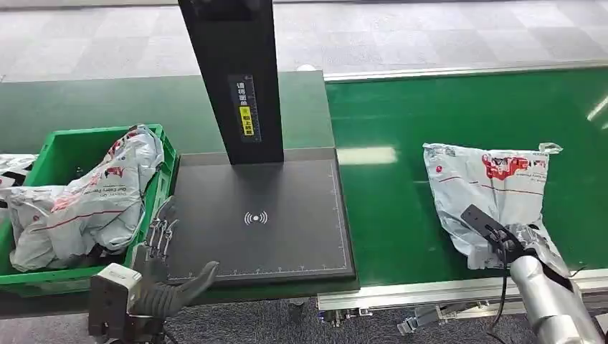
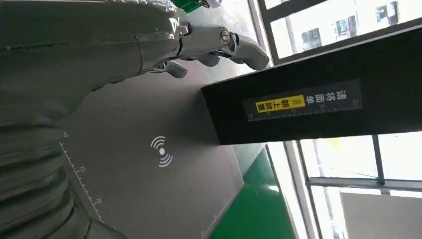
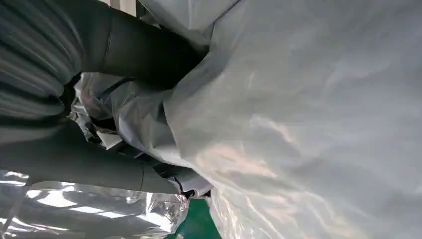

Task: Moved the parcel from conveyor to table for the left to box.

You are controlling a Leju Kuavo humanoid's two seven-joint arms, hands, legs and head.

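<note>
A crumpled white-grey parcel (image 1: 495, 188) with red print lies on the green conveyor (image 1: 401, 215) at the right. My right hand (image 1: 502, 241) grips its near end. In the right wrist view the dark fingers (image 3: 134, 50) and thumb dig into the parcel's grey film (image 3: 308, 124). My left hand (image 1: 166, 247) hovers open over the front left corner of the black scanning table (image 1: 287, 193), with nothing in it. The left wrist view shows its fingers (image 2: 219, 42) stretched out above the table (image 2: 149, 194).
A green crate (image 1: 79, 136) at the left holds several similar parcels (image 1: 79, 204). A black post (image 1: 229, 79) (image 2: 308, 104) with a yellow label rises from the table's back edge. The conveyor's metal rim (image 1: 430, 290) runs along the front.
</note>
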